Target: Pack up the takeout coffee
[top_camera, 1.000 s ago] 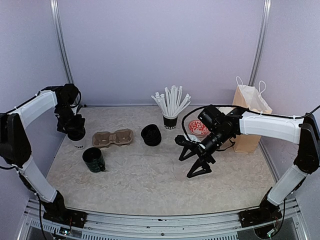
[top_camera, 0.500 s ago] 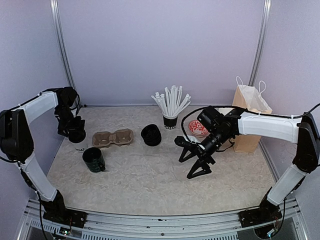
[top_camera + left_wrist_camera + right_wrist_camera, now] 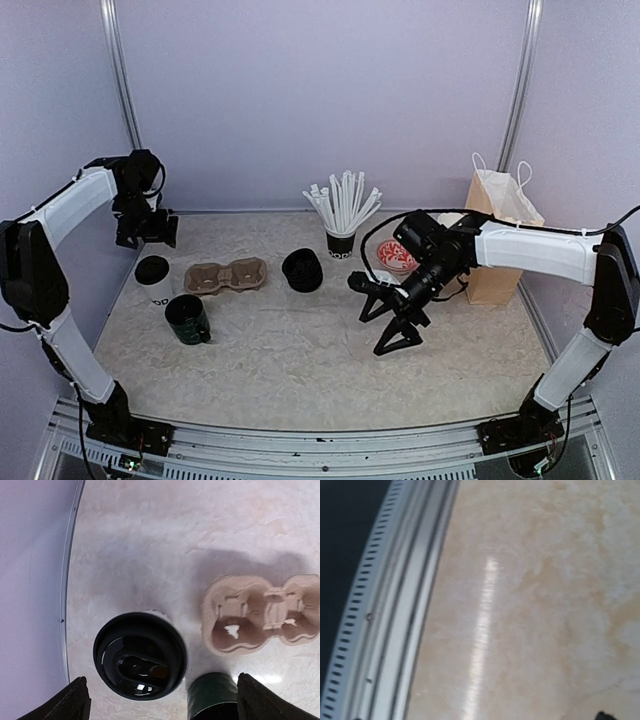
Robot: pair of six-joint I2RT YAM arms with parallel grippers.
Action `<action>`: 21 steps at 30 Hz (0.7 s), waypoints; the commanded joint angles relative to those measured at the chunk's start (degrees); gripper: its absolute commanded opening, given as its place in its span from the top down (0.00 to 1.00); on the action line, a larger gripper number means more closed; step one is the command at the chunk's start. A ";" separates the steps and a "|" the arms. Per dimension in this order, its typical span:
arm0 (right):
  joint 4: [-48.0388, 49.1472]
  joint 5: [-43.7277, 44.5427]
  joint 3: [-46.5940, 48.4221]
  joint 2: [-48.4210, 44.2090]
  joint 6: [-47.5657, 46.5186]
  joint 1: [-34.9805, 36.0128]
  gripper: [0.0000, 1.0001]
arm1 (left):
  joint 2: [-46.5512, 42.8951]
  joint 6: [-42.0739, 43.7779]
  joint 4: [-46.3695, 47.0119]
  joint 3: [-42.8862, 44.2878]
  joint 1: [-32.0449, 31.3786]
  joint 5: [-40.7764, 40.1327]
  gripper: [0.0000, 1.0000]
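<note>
The takeout coffee [image 3: 153,272] is a white paper cup with a flat black lid, standing upright at the table's left edge. From above, its lid [image 3: 140,655] shows whole, with nothing touching it. My left gripper [image 3: 147,228] hangs open above and behind the cup. Its two fingertips [image 3: 75,701] sit at the bottom corners of the left wrist view, wide apart. Over the middle right of the table my right gripper [image 3: 388,320] is open and holds nothing. The right wrist view shows only the table top and the front rail [image 3: 385,610].
A dark green mug [image 3: 187,320] stands just in front of the cup. Beside them lies a brown two-cup pulp carrier [image 3: 226,275]. A stack of black lids [image 3: 302,270], a black cup of white straws [image 3: 341,225] and a brown paper bag [image 3: 500,235] stand further right.
My left gripper has opened off the coffee's lid and risen toward the back wall. The cup now stands free. The right arm has hardly moved.
</note>
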 commanded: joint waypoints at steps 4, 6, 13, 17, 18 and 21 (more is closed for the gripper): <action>7.00 13.95 6.71 -1.50 8.87 -4.52 0.01 | -4.89 2.80 6.87 8.63 -14.78 -7.94 0.01; 9.49 14.50 8.90 -1.58 12.12 -7.75 0.01 | -5.54 3.84 11.15 7.99 -18.94 -9.98 0.01; 7.67 26.47 17.21 -1.23 12.12 -12.99 0.01 | -12.00 12.99 40.32 -4.83 -33.48 -15.71 0.01; 8.73 40.86 18.29 -1.79 11.32 -15.05 0.06 | -15.60 15.93 53.88 -9.16 -37.22 -13.96 0.01; 8.83 43.08 18.82 -1.51 11.67 -15.80 0.09 | -16.60 16.92 56.91 -10.50 -37.68 -12.28 0.01; 6.07 44.45 21.93 0.12 12.76 -19.23 0.17 | -19.11 17.17 63.45 -12.82 -38.00 -9.33 0.01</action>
